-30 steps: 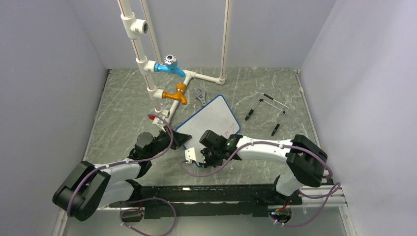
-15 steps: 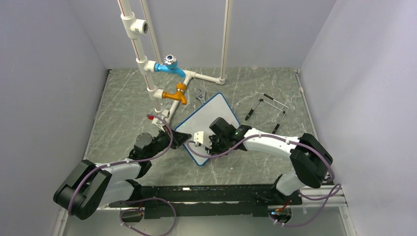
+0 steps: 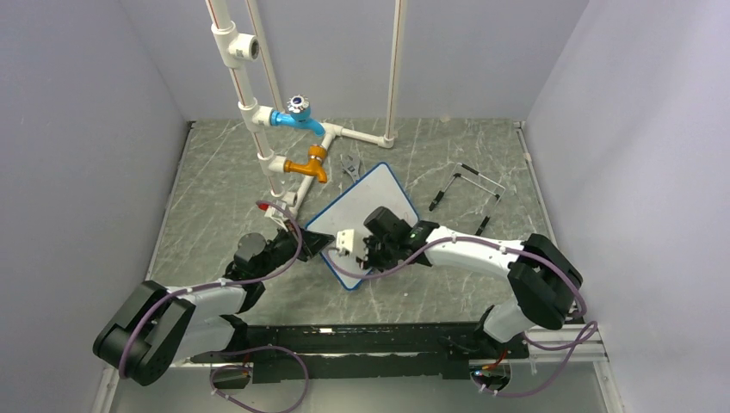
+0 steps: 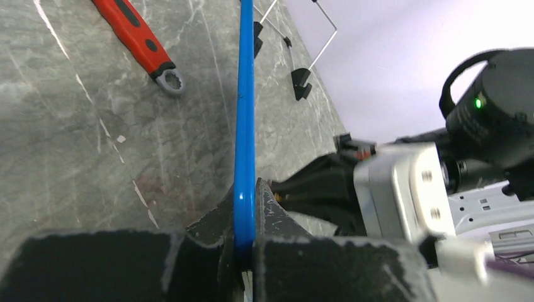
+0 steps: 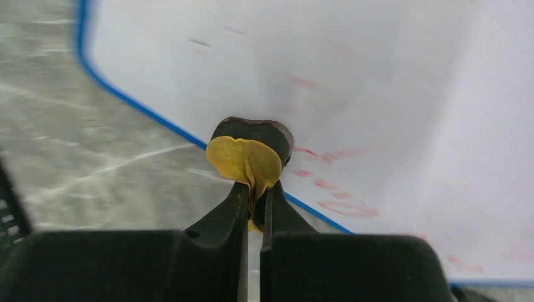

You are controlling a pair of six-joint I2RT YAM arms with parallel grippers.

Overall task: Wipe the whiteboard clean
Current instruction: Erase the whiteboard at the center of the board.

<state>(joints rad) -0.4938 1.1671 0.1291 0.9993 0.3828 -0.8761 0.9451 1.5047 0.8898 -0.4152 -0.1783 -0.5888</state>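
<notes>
Whiteboard is clamped by its blue edge in the left gripper, arm stretched low. The right gripper, nearly closed, pinches a yellow eraser pad pressed on the white face just ahead.

left gripper clamped tight; right gripper pinched closed.

We record the whiteboard: white face, thin blue frame, faint red smears near one edge.
Table: grey-green stone pattern with pale veins.
Eraser pad: yellow, on a dark brown backing.
Wrench: red handle, black inlays.
We note white pipes, a blue valve and an orange tap.
Right arm and left arm: white links, black joints, purple cables.
Walls: plain pale lavender-grey.
Wire stand: silver rods, black tips.
</notes>
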